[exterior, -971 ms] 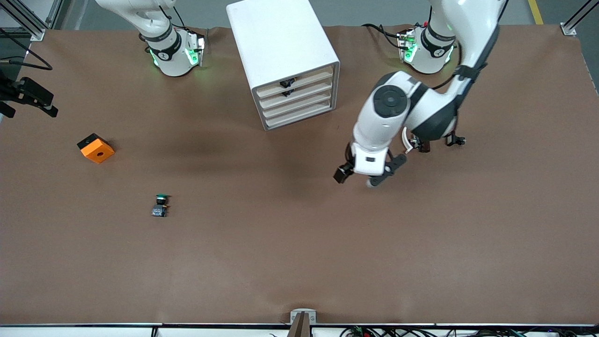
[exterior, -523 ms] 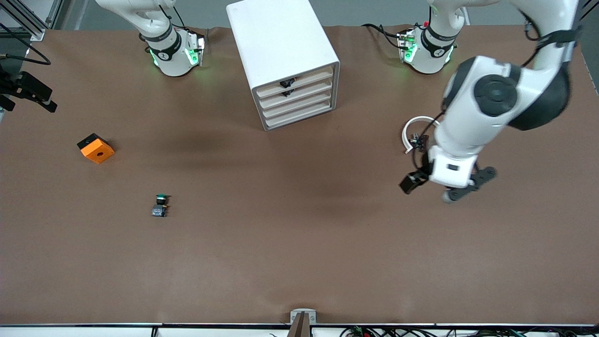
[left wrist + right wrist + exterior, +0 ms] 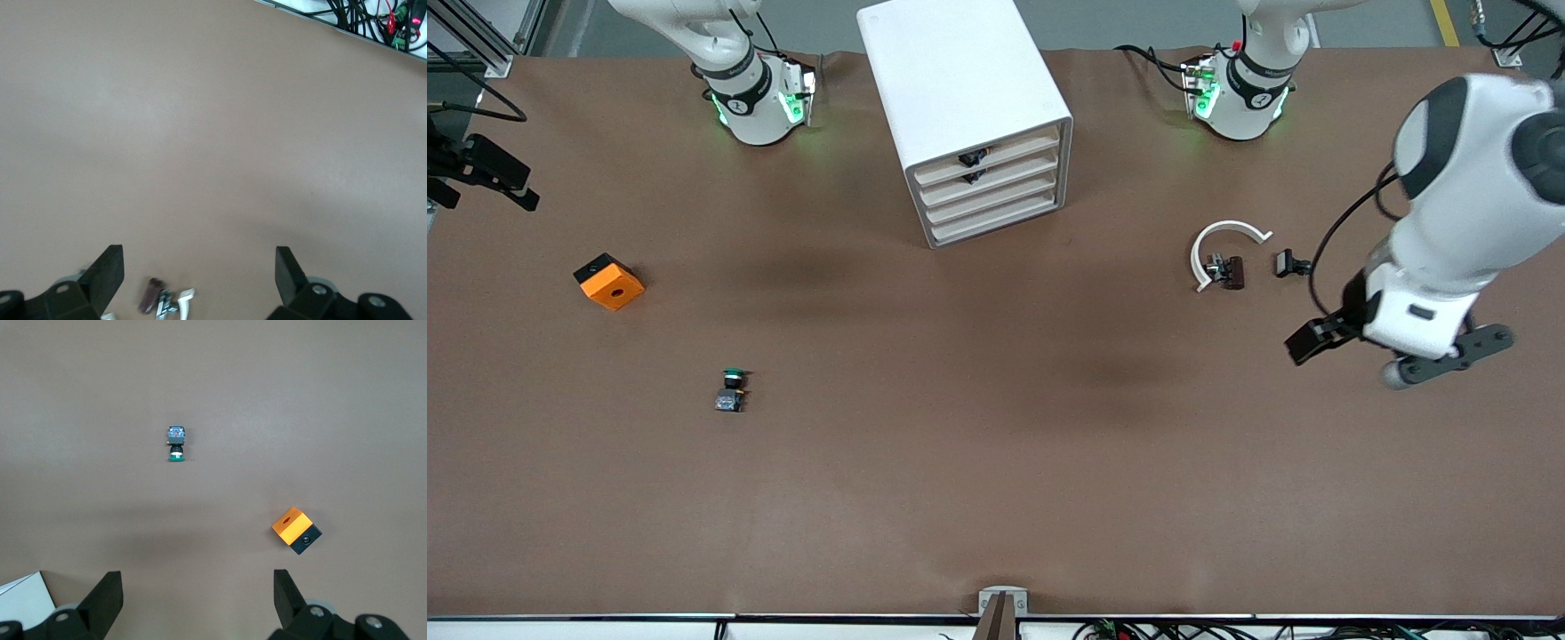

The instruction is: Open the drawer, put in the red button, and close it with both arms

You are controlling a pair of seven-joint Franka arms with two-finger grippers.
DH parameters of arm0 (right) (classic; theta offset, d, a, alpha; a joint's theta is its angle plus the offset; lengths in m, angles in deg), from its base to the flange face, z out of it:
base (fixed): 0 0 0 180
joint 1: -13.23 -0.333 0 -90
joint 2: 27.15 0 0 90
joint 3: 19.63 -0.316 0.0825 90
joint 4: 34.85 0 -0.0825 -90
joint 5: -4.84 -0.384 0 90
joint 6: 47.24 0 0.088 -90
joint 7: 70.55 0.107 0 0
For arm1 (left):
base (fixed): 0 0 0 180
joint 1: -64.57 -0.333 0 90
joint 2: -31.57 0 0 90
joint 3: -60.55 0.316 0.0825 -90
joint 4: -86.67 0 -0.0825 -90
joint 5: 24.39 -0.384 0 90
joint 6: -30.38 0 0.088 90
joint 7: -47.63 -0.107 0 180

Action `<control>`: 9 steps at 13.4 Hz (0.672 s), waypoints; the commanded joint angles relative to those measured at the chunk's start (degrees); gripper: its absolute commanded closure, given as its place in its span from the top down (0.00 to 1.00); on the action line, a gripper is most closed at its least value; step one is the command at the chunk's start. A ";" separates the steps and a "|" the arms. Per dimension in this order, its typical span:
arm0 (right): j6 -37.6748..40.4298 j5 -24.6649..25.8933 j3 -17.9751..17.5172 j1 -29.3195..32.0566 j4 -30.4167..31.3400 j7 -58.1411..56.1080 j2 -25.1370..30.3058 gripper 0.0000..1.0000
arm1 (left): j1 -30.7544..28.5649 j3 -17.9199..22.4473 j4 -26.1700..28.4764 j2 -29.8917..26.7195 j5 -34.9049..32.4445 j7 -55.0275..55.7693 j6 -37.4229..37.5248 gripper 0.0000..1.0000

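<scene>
The white cabinet (image 3: 960, 89) stands between the arm bases, all four fronts shut. The drawer (image 3: 1018, 169) is the second front from the top and has a small black knob. The red button (image 3: 1230, 271) lies on its side on the table beside a white curved piece (image 3: 1221, 236), toward the left arm's end. It also shows in the left wrist view (image 3: 152, 295). My left gripper (image 3: 1400, 342) is open and empty, up over the table near that end; it also shows in its own wrist view (image 3: 200, 280). My right gripper (image 3: 199, 600) is open and empty, high over the table.
A green-capped button (image 3: 732, 389) and an orange cube (image 3: 608, 281) lie toward the right arm's end; both show in the right wrist view, button (image 3: 176, 444) and cube (image 3: 297, 532). A small black part (image 3: 1288, 262) lies beside the red button.
My left arm has swung away from the cabinet toward its own end of the table, uncovering the red button and the white curved piece. Nothing on the table has moved.
</scene>
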 commanded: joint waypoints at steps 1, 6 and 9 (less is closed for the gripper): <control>-0.02 -0.78 0.28 -0.58 1.52 0.53 1.70 1.00 | 1.60 5.71 2.34 -7.17 5.72 -7.44 5.42 1.00; -0.19 -0.78 0.28 -0.49 1.43 0.53 1.61 1.00 | 6.87 12.85 6.47 -15.88 6.62 -15.63 12.99 1.00; -0.19 -0.78 0.28 -0.49 1.43 0.53 1.61 1.00 | 8.37 14.61 9.88 -20.88 6.53 -20.19 14.50 1.00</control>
